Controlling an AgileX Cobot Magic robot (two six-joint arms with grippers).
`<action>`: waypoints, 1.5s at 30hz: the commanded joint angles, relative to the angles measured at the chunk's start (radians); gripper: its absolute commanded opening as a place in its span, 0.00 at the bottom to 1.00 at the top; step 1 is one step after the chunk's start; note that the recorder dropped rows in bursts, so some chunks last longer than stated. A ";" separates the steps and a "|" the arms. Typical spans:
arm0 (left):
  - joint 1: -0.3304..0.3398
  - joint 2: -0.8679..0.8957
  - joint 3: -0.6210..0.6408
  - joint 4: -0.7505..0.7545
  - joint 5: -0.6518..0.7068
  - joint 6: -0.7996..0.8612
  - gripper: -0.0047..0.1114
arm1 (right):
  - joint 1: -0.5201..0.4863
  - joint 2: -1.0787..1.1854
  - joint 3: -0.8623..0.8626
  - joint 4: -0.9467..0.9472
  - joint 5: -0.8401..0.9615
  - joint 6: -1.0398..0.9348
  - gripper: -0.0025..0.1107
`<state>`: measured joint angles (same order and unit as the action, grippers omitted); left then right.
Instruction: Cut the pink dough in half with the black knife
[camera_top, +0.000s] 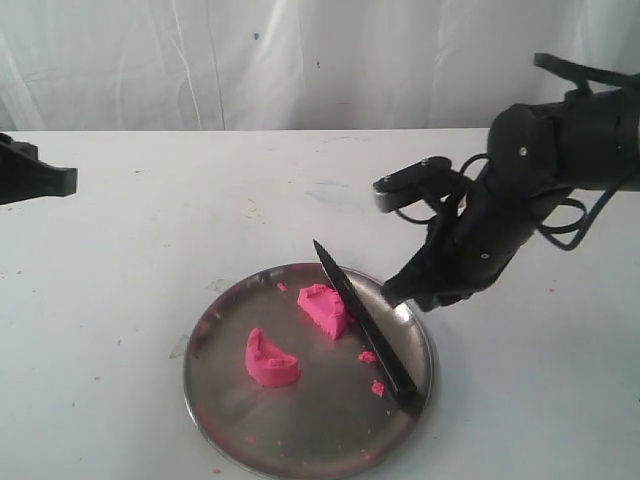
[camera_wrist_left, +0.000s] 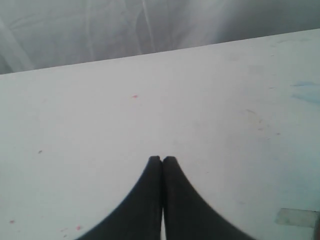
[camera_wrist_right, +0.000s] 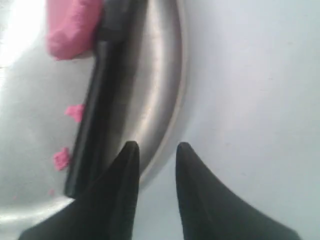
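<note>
The pink dough lies in two pieces on the round steel plate: a half-moon piece near the middle and a chunk farther back. The black knife rests across the plate's right side, blade tip pointing to the back, its blade against the rear chunk. My right gripper hovers open over the plate's right rim, beside the knife, holding nothing. In the right wrist view the knife, dough and plate rim lie beyond the open gripper. My left gripper is shut and empty.
Small pink crumbs lie on the plate near the knife. The left arm is moving at the far left edge over the white table. A white curtain hangs behind the table.
</note>
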<state>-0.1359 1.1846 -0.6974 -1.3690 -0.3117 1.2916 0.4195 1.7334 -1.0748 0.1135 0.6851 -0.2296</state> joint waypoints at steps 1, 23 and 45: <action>0.006 -0.009 0.056 -0.012 -0.183 -0.007 0.04 | -0.146 -0.005 0.019 -0.025 -0.098 0.064 0.20; 0.054 -0.762 0.179 -0.305 -0.336 0.274 0.04 | -0.309 -0.991 0.285 -0.021 -0.550 0.100 0.02; 0.054 -0.836 0.184 -0.375 -0.482 0.323 0.04 | -0.309 -1.486 0.482 -0.034 -0.384 0.016 0.02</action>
<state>-0.0845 0.3558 -0.5189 -1.7239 -0.7887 1.6106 0.1151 0.2510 -0.5962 0.0955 0.3038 -0.2085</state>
